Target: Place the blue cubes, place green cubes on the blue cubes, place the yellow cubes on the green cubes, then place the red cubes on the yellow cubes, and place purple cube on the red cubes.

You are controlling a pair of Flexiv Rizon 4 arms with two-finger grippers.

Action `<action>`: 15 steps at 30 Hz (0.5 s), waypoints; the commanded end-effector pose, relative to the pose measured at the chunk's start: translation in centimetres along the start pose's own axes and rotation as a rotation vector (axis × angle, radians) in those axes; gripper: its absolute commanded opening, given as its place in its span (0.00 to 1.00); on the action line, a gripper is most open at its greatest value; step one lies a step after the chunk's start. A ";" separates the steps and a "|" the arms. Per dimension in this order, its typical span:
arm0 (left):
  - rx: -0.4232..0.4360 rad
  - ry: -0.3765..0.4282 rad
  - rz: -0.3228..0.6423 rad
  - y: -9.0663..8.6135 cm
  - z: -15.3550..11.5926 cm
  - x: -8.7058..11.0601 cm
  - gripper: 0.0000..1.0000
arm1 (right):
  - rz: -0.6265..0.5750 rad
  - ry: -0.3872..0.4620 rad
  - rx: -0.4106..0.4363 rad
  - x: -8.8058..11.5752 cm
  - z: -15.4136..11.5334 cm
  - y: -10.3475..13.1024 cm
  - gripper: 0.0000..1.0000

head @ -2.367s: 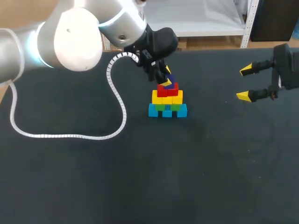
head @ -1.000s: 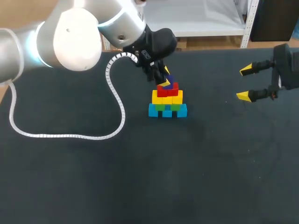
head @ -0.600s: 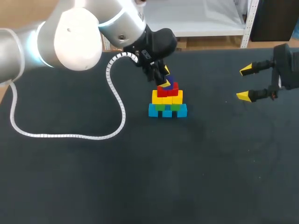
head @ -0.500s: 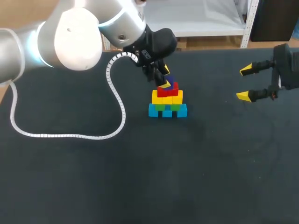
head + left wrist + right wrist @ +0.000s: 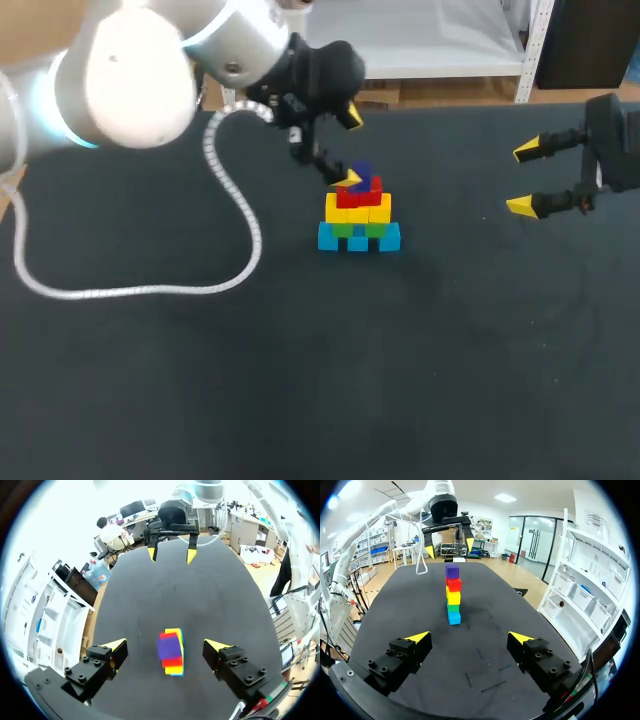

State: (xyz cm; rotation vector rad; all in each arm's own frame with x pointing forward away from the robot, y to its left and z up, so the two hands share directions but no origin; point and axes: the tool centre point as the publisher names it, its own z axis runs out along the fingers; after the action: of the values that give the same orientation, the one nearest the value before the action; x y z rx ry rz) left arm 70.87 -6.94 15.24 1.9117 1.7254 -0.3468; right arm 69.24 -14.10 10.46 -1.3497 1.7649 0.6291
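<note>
The left arm has drawn up and back from the stack. The left gripper, which half a second ago sat close down on the stack's top, now hangs above and behind it. Its fingers are spread wide and hold nothing. The right gripper has not moved and stays well off to the right of the stack, its fingers also spread and empty. The white coiled cable has shifted a little with the left arm and loops over the table to the left of the stack.

The stack stands by itself near the table's middle, somewhat toward the far edge. The blue cubes sit on the table. The green cubes sit on them, then the yellow cubes, then the red cubes. The purple cube rests on top, free of both grippers.

From the left wrist, the purple cube lies below and between the open fingers. From the right wrist, the stack rises straight ahead, with the left gripper hanging above and beyond it.

Dark table surface lies open in front of the stack as far as the near edge. It is also open between the stack and the right gripper.
</note>
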 end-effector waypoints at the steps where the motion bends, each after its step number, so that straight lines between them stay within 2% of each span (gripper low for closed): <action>1: -0.065 -0.059 -0.016 -3.1 -3.0 2.7 1.00 | -0.001 -0.002 0.000 0.0 0.1 0.0 1.00; 15: -0.093 -0.041 -0.059 -5.8 -6.3 8.4 1.00 | -0.001 -0.002 0.000 0.0 0.1 0.0 1.00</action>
State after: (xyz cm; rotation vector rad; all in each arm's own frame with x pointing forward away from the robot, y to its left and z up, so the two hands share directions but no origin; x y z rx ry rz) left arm 66.71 2.27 14.63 1.8171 1.7806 -0.3083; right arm 69.25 -14.10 10.46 -1.3496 1.7649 0.6291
